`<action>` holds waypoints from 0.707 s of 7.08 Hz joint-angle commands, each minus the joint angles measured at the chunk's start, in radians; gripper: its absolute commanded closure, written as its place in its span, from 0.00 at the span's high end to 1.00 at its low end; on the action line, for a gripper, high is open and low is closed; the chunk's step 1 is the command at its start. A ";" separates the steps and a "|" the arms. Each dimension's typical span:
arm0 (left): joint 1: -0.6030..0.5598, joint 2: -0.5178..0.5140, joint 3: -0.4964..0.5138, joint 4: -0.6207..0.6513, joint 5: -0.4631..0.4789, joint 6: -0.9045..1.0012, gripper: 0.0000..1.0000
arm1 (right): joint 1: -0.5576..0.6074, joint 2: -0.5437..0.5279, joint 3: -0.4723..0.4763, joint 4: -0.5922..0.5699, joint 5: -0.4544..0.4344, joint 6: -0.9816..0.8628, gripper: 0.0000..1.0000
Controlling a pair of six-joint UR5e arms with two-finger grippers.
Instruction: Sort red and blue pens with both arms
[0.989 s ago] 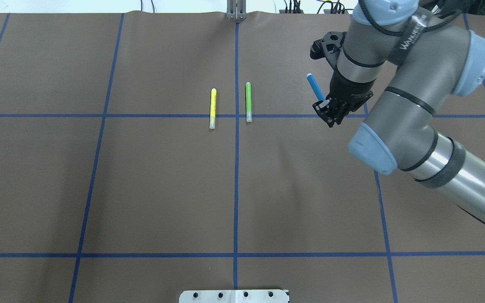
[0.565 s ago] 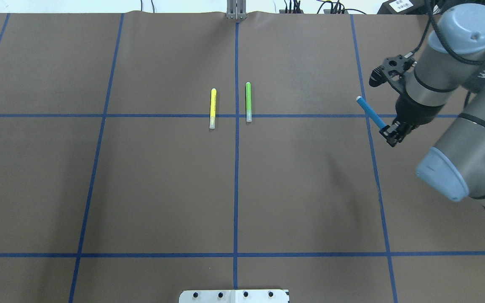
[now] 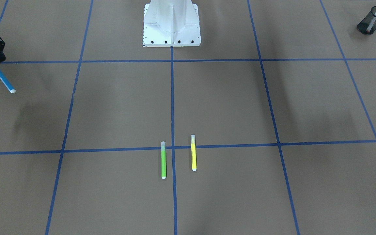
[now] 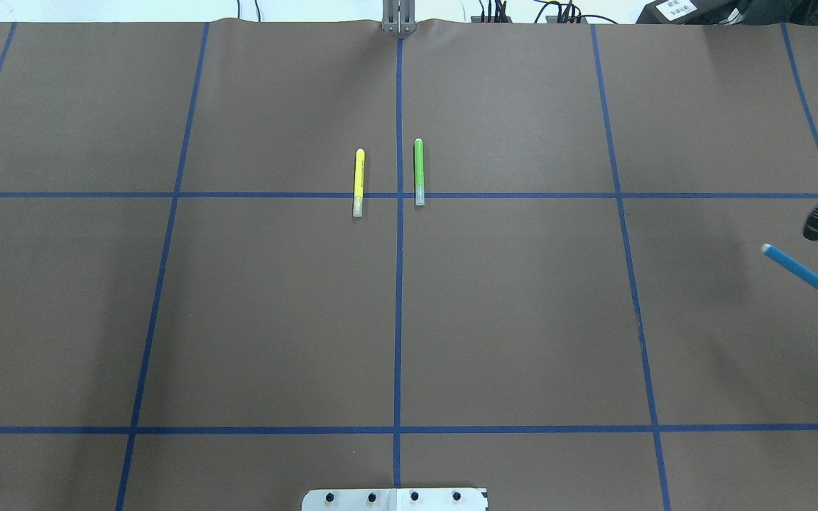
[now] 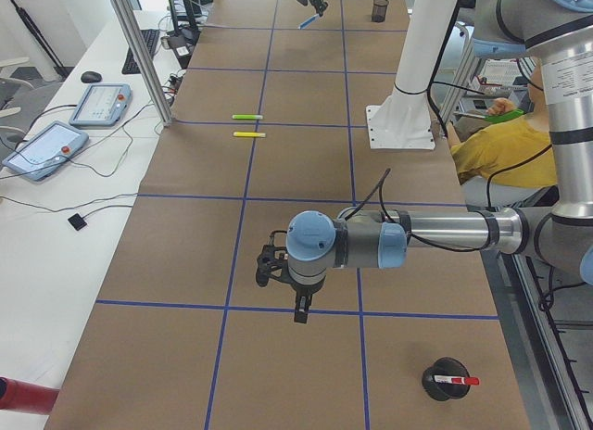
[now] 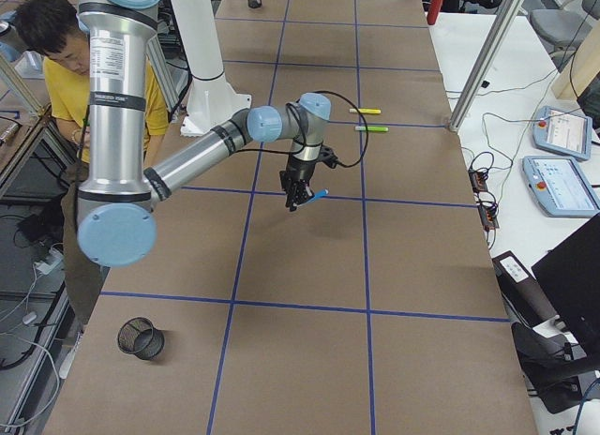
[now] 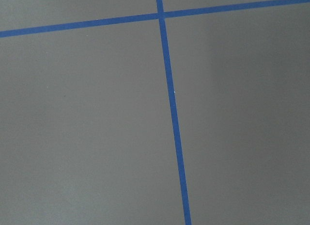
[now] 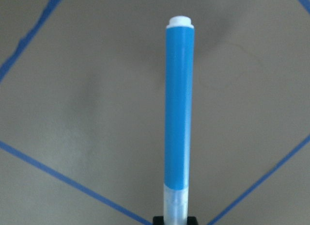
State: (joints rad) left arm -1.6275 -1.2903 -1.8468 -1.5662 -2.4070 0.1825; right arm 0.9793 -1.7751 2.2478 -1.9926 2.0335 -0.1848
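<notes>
Brown paper crossed with blue tape lines is covering the worktop point(image 4: 508, 319). At its right end the right pincer point(image 8: 174, 220) is gripping the blue pen point(image 4: 803, 275) by its clear cap, holding it above the paper with the white end pointing away from the fingers. Well apart from this pincer, toward the middle, the green marker point(image 4: 419, 172) and yellow marker point(image 4: 358, 183) are lying side by side. The left pincer point(image 5: 298, 311) is hanging over the far end; it is wide open. Near it, the red pen point(image 5: 456, 381) is resting in a black mesh cup point(image 5: 435, 382).
</notes>
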 commanded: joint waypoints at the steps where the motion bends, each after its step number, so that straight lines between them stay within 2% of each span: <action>1: 0.000 0.002 0.001 -0.017 0.000 0.000 1.00 | 0.033 -0.258 0.093 0.001 -0.065 -0.148 0.00; 5: 0.002 0.016 0.003 -0.025 0.000 0.033 1.00 | 0.038 -0.582 0.101 -0.014 -0.139 -0.287 0.00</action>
State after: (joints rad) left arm -1.6261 -1.2788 -1.8460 -1.5901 -2.4078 0.1916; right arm 1.0158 -2.2534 2.3486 -1.9969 1.9245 -0.4277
